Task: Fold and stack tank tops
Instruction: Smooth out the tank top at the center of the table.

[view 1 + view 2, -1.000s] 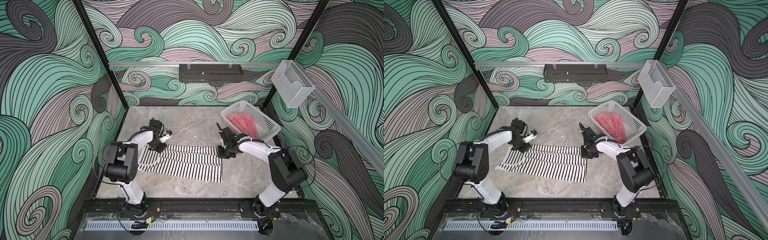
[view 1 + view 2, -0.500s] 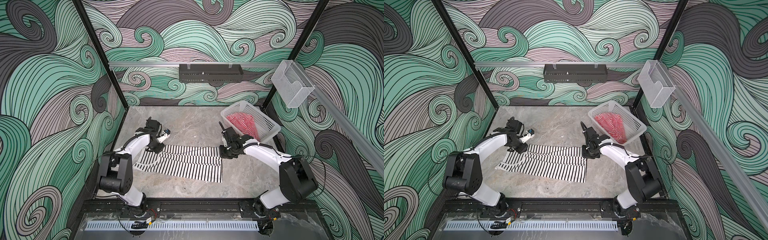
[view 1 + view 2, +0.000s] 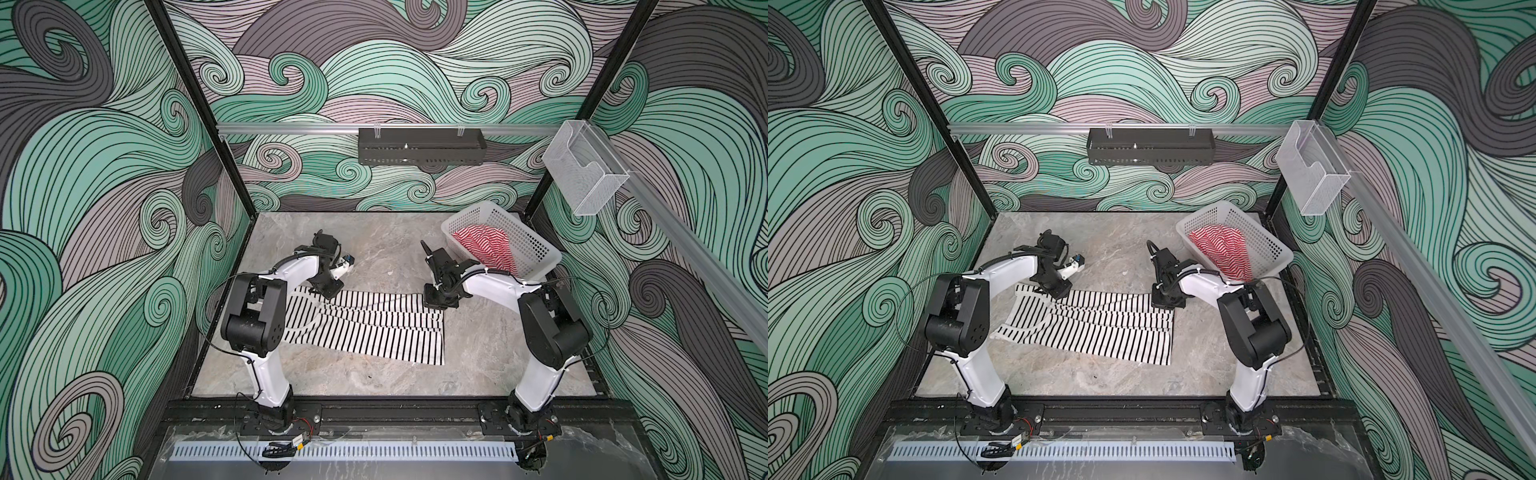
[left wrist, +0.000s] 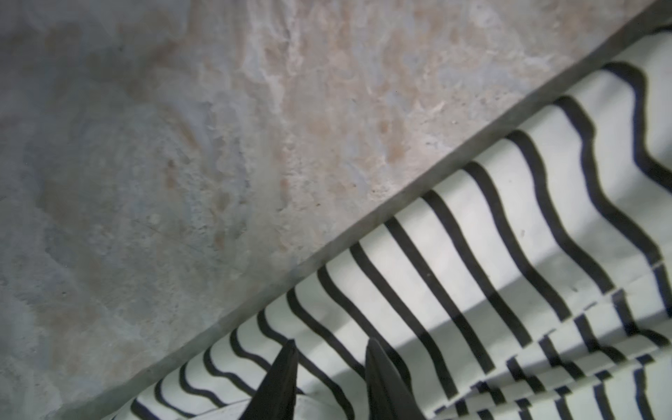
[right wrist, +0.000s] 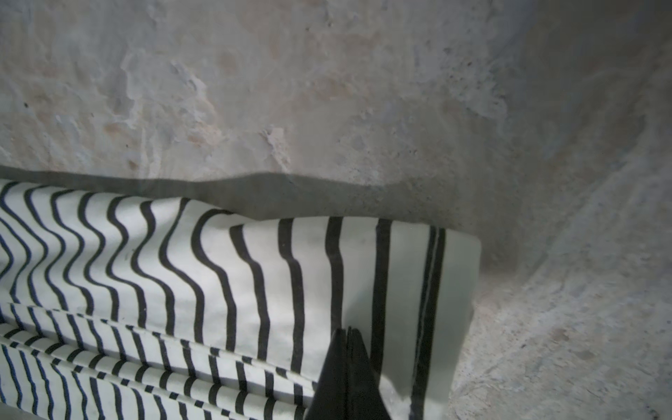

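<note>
The black-and-white tank top (image 3: 374, 328) lay spread across the middle of the marble table (image 3: 374, 245), with several long wrinkles along its upper half. Its strap end was partly covered in both top views by the left arm (image 3: 257, 316).

The left gripper (image 4: 331, 360) stood over the far edge of this top, near the straps. In the left wrist view its two fingers were apart, and striped cloth showed through the gap, so it was released.

The right gripper (image 5: 349, 338) was at the opposite far corner. Its fingers were pressed together, clenched, with the tips against the cloth. Whether any cloth was caught between them could not be told.

The red-and-white tank top (image 3: 486, 249) lay crumpled inside the white basket (image 3: 536, 249), which stood in the far right corner of the table, just behind the right arm (image 3: 498, 286). This arm crossed in front of the basket's near side.

On the back wall hung a black tray (image 3: 419, 151), and on the right rail a clear plastic holder (image 3: 586, 174).
</note>
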Controlling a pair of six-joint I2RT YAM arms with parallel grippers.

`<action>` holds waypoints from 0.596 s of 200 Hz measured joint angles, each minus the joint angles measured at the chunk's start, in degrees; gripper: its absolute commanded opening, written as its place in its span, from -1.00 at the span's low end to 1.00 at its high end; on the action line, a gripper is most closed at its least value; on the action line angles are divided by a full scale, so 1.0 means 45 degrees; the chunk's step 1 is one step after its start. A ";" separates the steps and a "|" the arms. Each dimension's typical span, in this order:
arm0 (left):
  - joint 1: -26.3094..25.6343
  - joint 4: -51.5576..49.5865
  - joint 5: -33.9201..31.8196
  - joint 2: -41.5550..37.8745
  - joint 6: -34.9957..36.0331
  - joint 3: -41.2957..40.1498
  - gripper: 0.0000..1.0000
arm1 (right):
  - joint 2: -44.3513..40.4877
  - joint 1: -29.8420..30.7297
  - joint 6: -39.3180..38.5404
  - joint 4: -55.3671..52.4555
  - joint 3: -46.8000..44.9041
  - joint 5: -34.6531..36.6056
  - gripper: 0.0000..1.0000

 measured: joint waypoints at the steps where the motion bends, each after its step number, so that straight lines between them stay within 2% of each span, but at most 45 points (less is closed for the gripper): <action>1: -0.0010 0.0000 -0.0005 -0.0010 0.0000 -0.0029 -0.29 | -0.0005 0.0034 0.0000 0.0005 -0.0005 0.0005 -1.00; 56: -0.0160 0.0044 -0.0253 -0.1098 0.0049 -0.2273 -0.30 | -0.0238 0.1156 0.0418 0.0053 -0.1190 -0.0024 -1.00; 119: -0.0248 0.0515 -0.1972 -0.1302 -0.0194 -0.2535 -0.26 | -0.0520 0.1695 0.0777 -0.0034 -0.1491 -0.0165 -1.00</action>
